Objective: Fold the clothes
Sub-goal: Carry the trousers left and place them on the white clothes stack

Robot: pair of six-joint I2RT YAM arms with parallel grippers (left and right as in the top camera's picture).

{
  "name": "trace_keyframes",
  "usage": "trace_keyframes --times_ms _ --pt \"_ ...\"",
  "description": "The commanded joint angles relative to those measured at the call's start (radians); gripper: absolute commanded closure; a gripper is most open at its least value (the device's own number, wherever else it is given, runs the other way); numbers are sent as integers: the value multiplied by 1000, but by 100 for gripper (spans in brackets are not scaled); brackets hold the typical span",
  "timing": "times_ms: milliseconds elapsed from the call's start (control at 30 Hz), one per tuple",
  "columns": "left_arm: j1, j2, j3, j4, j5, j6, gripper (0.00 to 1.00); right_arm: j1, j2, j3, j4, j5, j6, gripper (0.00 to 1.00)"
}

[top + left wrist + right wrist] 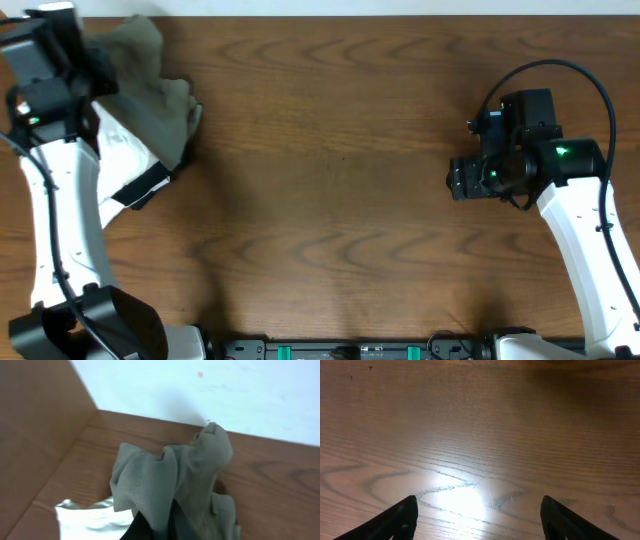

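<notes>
The greyish-khaki garment [155,80] lies bunched at the table's far left corner, partly lifted. My left gripper [95,62] is shut on a fold of it; in the left wrist view the dark fingers [162,527] pinch the cloth [170,480], which drapes over them. My right gripper [455,180] is open and empty over bare wood at the right; its two finger tips [477,520] show wide apart above the table.
A white folded garment [125,160] lies under the khaki one, also seen in the left wrist view [85,520]. A black cloth [150,190] sits at its edge. The wall [225,390] runs behind the table's back edge.
</notes>
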Motion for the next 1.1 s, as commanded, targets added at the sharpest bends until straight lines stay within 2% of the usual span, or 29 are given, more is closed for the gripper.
trace_keyframes --times_ms 0,200,433,700,900,1067 --pt "32 -45 62 18 -11 -47 94 -8 -1 0 -1 6 14 23" --pt "78 -62 95 42 -4 -142 94 -8 -1 0 -1 6 14 23" --pt "91 -64 95 96 33 -166 94 -8 -1 0 -2 6 14 23" --pt "157 -64 95 101 33 -328 94 -8 -1 0 -2 6 14 22" --pt "217 -64 95 4 34 -402 94 -8 -1 0 -2 6 14 22" --pt "251 -64 95 -219 33 -430 94 -8 -1 0 -1 6 14 22"
